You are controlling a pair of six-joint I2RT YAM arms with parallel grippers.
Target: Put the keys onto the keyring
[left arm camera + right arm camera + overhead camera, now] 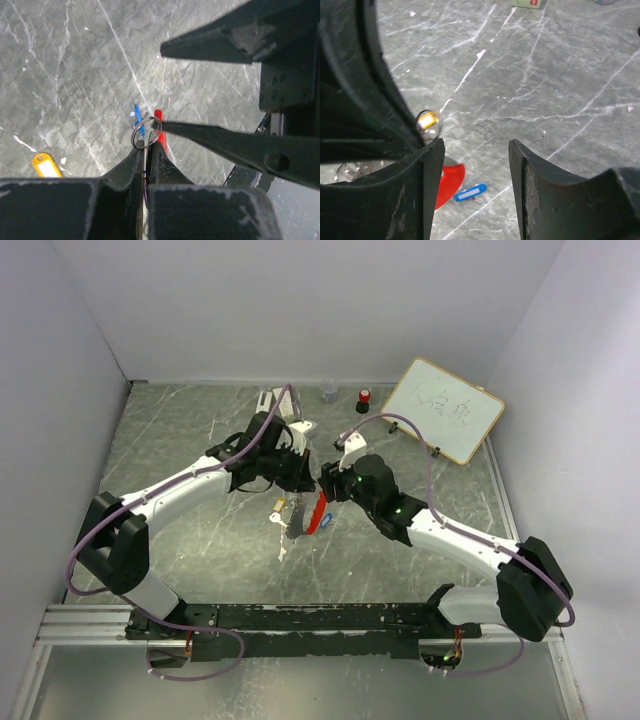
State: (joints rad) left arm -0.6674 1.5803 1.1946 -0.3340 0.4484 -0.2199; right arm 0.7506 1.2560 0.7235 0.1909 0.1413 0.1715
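Fingers [125, 167] of the left gripper [147, 150], matte black and scuffed, taper to narrow tips pressed nearly together. They pinch the keyring [146, 132], a thin grey wire loop standing just above them. The right gripper [476, 150] stands wide, its two wedge-shaped black fingers well apart. In the left wrist view the lower finger's pointed tip reaches the loop's edge. Past the loop is the long red tag [320, 510], smooth glossy plastic. Just beside it is the small blue tab [470, 192], a slim rounded strip with a pale insert. Just to the left on the surface [190, 430] lie the yellow key [280, 505] tag and, nearer the arm bases, the pale key [277, 524], both too tiny to show detail. The surface is grey-green and stone-like, crossed by thin white veins and pale flecks. Plain pale walls [300, 300] close three sides. Near the back wall stands a red-capped black stamp [364, 396]. A wood-framed whiteboard [443, 408] with dark scribbles sits at an angle in the far right corner.
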